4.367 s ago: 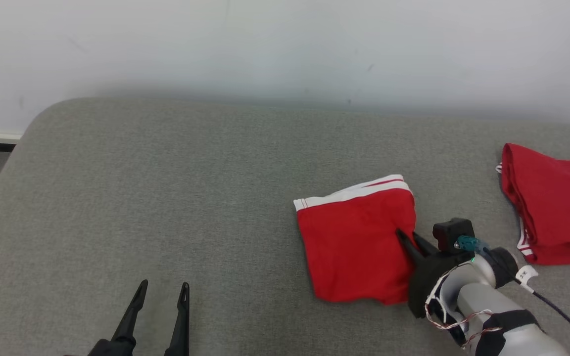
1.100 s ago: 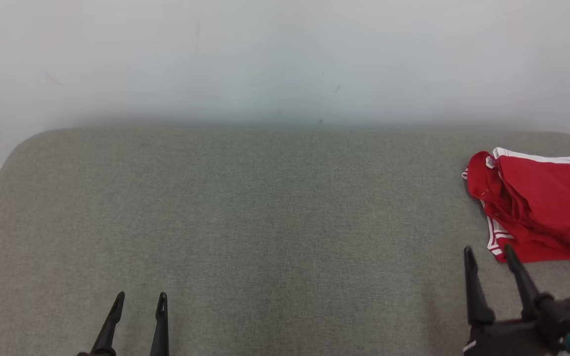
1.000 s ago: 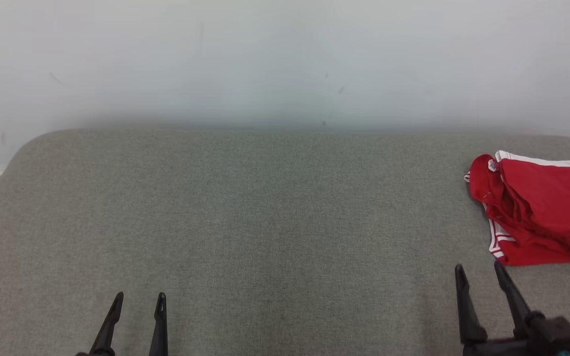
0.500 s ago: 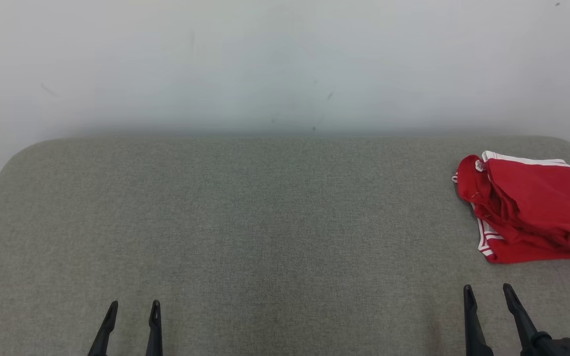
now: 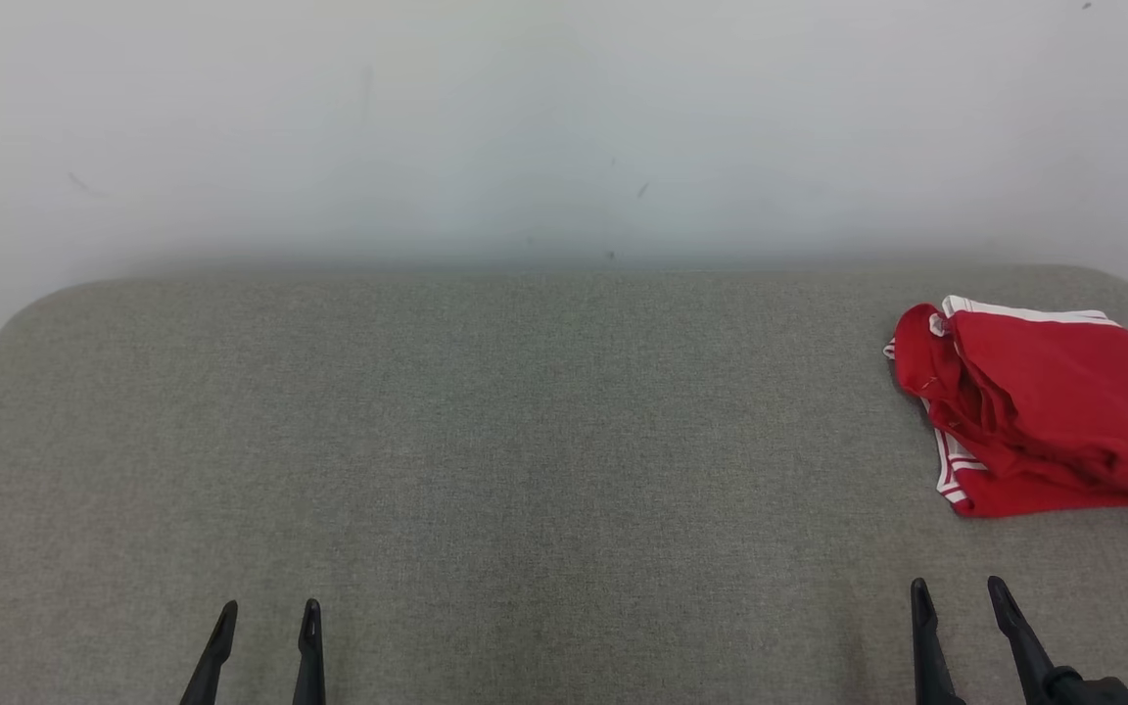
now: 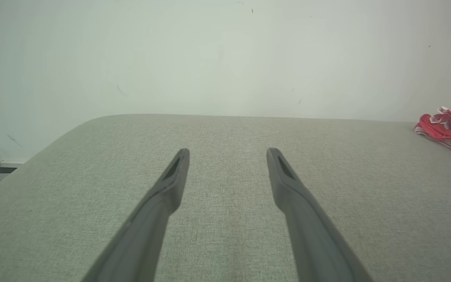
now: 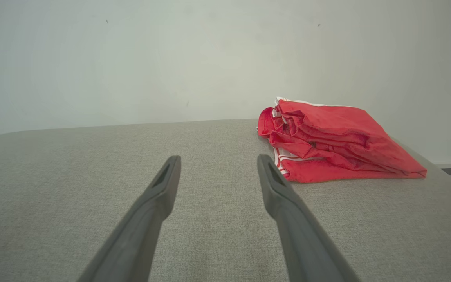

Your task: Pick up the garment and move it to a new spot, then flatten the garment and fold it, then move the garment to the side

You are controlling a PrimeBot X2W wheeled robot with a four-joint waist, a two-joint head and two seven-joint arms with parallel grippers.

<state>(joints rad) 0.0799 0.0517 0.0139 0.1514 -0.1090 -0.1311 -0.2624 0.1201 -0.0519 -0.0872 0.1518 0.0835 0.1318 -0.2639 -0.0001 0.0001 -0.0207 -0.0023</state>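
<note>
Fingers on both arms stand open and hold nothing. The left fingers (image 5: pixel 309 651) rise from the near edge of the worktop (image 5: pixel 525 441), toward its left side, with a clear gap between the two dark tips. The right fingers (image 5: pixel 927 641) rise from the same near edge toward the worktop's right side, spread just as wide.

Both pairs point across the worktop at the pale wall (image 5: pixel 525 117) behind it. In each wrist view the fingers (image 6: pixel 163 203) lie low over the grey fabric surface and nearly level with it; whether they touch it cannot be told. The arms behind them are out of sight apart from a dark piece of the right wrist.

A red garment (image 5: pixel 1044 431) with white trim lies folded in a loose, slightly rumpled stack at the worktop's far right corner. From the right wrist, the garment (image 7: pixel 327 141) sits ahead of the right fingers (image 7: pixel 284 199) and a little to their right, not touching them. From the left wrist, the garment (image 6: pixel 446 125) is well apart.
</note>
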